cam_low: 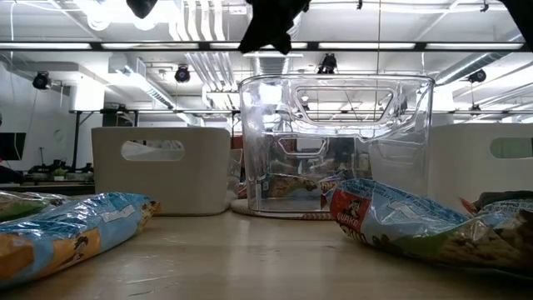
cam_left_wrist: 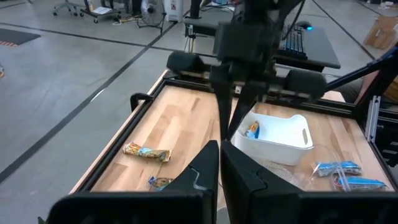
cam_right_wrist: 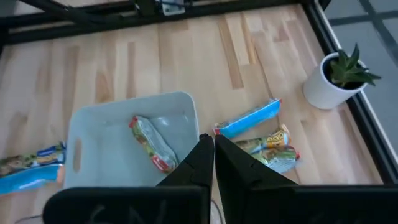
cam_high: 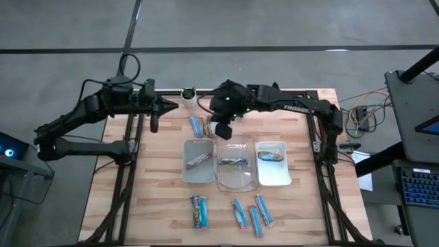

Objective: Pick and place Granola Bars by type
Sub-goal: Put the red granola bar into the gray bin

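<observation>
Several granola bars lie flat on the wooden table. Three are by the far edge (cam_high: pixel 197 125), (cam_high: pixel 208 128), and in the right wrist view they show as a blue one (cam_right_wrist: pixel 249 118), a brown-orange one (cam_right_wrist: pixel 273 146) and a silvery-green one. Several more lie near the near edge (cam_high: pixel 199 209), (cam_high: pixel 255 218). Each of the three trays holds one bar: left (cam_high: pixel 197 162), middle (cam_high: pixel 233 163), right (cam_high: pixel 271 156). My right gripper (cam_high: pixel 221 130) (cam_right_wrist: pixel 213 149) is shut and hovers above the table, beside the far bars. My left gripper (cam_high: pixel 175 105) (cam_left_wrist: pixel 220 165) is shut and waits over the table's far left.
Three trays stand in a row mid-table: a grey left tray (cam_high: pixel 185 171), a clear middle tray (cam_low: pixel 333 92) and a white right tray (cam_high: pixel 285 175). A small white pot with a green plant (cam_high: pixel 188 92) (cam_right_wrist: pixel 326 87) stands at the far edge. Bare wood lies to the left and right of the trays.
</observation>
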`<move>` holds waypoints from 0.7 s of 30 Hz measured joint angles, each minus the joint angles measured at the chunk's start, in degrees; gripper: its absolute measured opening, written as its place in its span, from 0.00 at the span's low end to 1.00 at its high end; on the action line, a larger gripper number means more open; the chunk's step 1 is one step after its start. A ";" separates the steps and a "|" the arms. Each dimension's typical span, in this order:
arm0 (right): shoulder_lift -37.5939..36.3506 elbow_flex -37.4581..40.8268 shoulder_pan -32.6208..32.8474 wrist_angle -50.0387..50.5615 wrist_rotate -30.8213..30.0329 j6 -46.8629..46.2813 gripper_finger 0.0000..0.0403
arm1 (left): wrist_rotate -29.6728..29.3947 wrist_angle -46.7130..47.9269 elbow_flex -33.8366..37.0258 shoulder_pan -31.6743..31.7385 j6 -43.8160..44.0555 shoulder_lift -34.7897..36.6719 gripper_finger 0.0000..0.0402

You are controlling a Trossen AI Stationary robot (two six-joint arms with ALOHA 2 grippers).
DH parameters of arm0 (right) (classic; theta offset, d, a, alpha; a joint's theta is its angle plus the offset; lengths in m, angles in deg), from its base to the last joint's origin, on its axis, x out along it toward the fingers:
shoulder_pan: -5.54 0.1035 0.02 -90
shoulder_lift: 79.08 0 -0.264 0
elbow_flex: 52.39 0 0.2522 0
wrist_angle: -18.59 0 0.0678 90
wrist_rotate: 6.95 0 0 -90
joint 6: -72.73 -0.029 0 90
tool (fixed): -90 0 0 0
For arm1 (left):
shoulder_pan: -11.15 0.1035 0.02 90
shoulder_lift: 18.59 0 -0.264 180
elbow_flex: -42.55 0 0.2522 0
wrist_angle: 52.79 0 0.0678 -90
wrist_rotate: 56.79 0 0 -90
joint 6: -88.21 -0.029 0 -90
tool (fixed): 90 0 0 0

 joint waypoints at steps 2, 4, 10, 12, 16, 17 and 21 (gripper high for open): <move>-1.97 1.91 0.04 -1.80 0.03 -0.06 0.02 | 0.00 0.00 0.00 -0.02 0.02 0.15 0.00; -4.05 4.61 0.04 -4.53 0.02 -0.13 0.02 | 0.00 -0.02 0.00 -0.02 0.02 0.24 0.00; -11.39 16.14 -0.63 -15.05 -0.59 -5.01 0.02 | 0.00 -0.07 0.00 0.00 0.02 0.24 0.00; -13.81 20.52 -0.75 -17.28 -1.74 -6.95 0.02 | 0.00 -0.11 0.00 -0.02 0.00 0.24 0.00; -18.76 28.54 -1.05 -20.19 -4.88 -10.06 0.02 | 0.00 -0.08 0.00 0.00 -0.01 0.24 0.00; -20.05 30.25 -1.19 -21.04 -5.52 -10.92 0.02 | 0.00 -0.09 0.00 0.00 -0.12 0.24 0.00; -24.85 36.58 -1.73 -24.00 -7.05 -14.03 0.02 | 0.00 -0.09 0.00 0.00 -0.44 0.24 0.00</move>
